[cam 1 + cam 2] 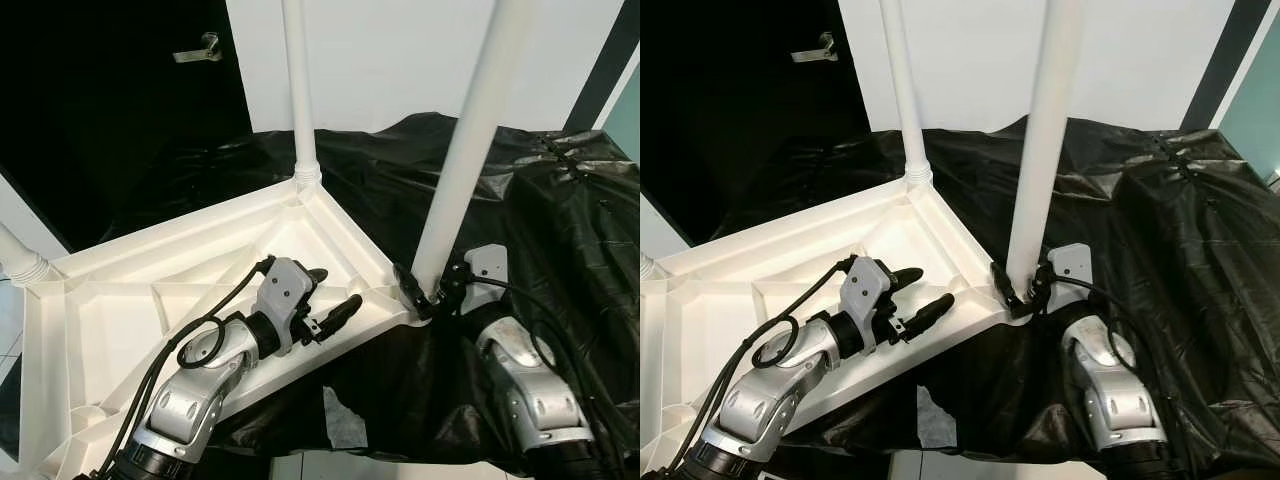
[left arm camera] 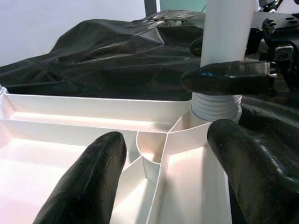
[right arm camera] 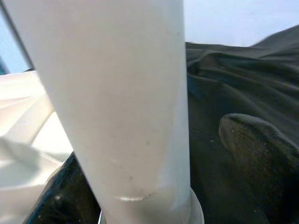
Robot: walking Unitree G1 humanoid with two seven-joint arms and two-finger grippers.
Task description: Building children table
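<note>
The white table top (image 1: 120,300) lies upside down on a black sheet, its ribbed underside facing up. A white leg (image 1: 470,130) stands upright in the near right corner socket. My right gripper (image 1: 432,290) is open around the base of that leg. One finger rests against it and the other finger (image 3: 252,154) stands slightly apart. My left gripper (image 1: 338,287) hovers open over the ribs just left of that corner, holding nothing. In the left wrist view its fingers (image 2: 88,182) frame the table top's ribs.
A second leg (image 1: 298,90) stands at the far corner and a third leg (image 1: 20,258) at the left corner. The black sheet (image 1: 560,230) covers the surface to the right. A dark door with a handle (image 1: 200,48) is behind. A white scrap (image 1: 345,425) lies near the front edge.
</note>
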